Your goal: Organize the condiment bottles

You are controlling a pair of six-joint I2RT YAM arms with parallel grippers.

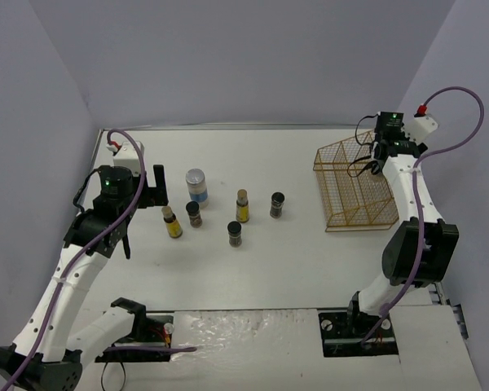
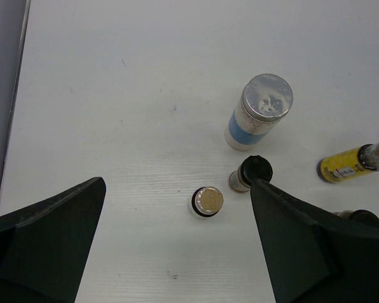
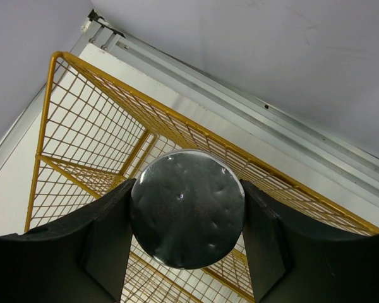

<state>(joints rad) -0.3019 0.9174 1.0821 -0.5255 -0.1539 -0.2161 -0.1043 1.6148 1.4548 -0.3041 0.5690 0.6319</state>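
Note:
Six condiment bottles stand left of centre. A wider clear jar with a silver lid and blue label (image 1: 197, 186) is at the back. Two slim yellow-filled bottles (image 1: 172, 221) (image 1: 242, 205) and three short dark black-capped ones (image 1: 194, 213) (image 1: 235, 234) (image 1: 278, 204) stand in front. My left gripper (image 1: 151, 191) is open and empty, above the table just left of them. Its wrist view shows the silver-lid jar (image 2: 259, 112), a yellow bottle's gold cap (image 2: 206, 201) and a black cap (image 2: 252, 172). My right gripper (image 3: 187, 211) is shut on the second silver-lid jar (image 3: 187, 208), held above the wire basket (image 3: 82, 126).
The gold wire basket (image 1: 354, 187) sits at the back right and has dividers inside. The table's back wall rail (image 3: 290, 120) runs just behind it. Grey walls close in the left and right sides.

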